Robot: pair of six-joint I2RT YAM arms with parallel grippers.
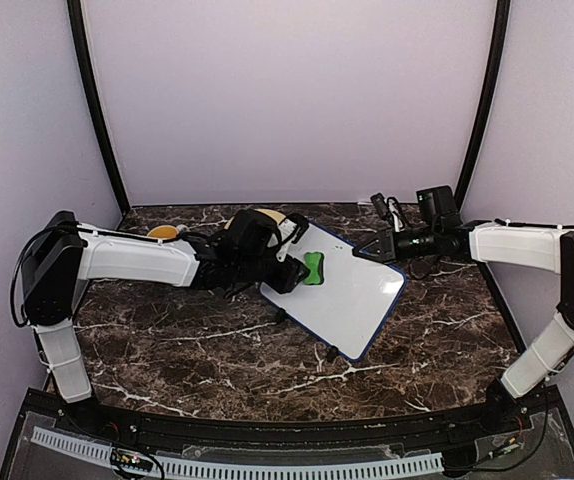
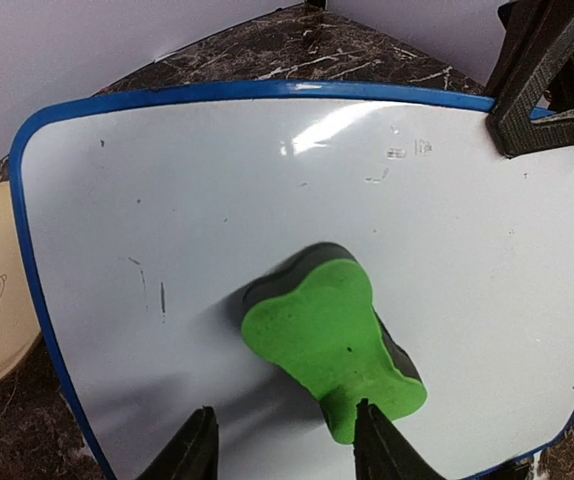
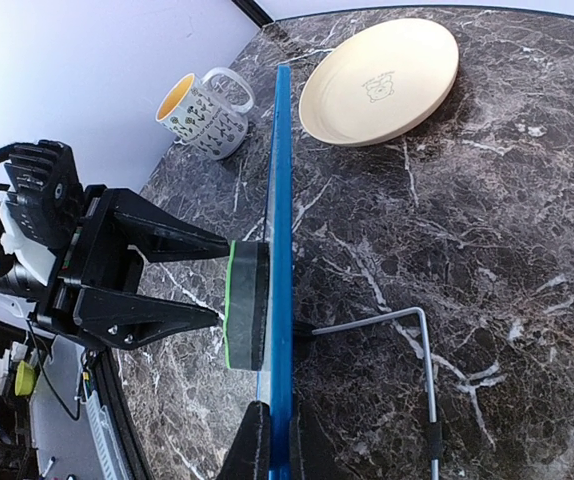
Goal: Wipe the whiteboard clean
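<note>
The whiteboard (image 1: 357,300) has a blue frame and stands tilted up off the table. My right gripper (image 3: 272,440) is shut on its edge (image 3: 282,180). A green eraser (image 2: 332,340) with a dark felt base sits flat against the white face (image 2: 267,170). My left gripper (image 2: 285,448) is open in front of it. Neither finger (image 2: 377,440) touches the eraser. A few thin dark strokes (image 2: 152,288) show left of the eraser. In the top view the eraser (image 1: 312,268) lies near the board's upper left corner, by the left gripper (image 1: 295,262).
A cream plate (image 3: 379,80) and a patterned mug (image 3: 204,115) with a yellow inside stand on the dark marble table (image 1: 187,350) behind the board. The board's bent wire stand (image 3: 412,325) juts from its back. The right gripper (image 1: 372,248) holds the board's upper edge.
</note>
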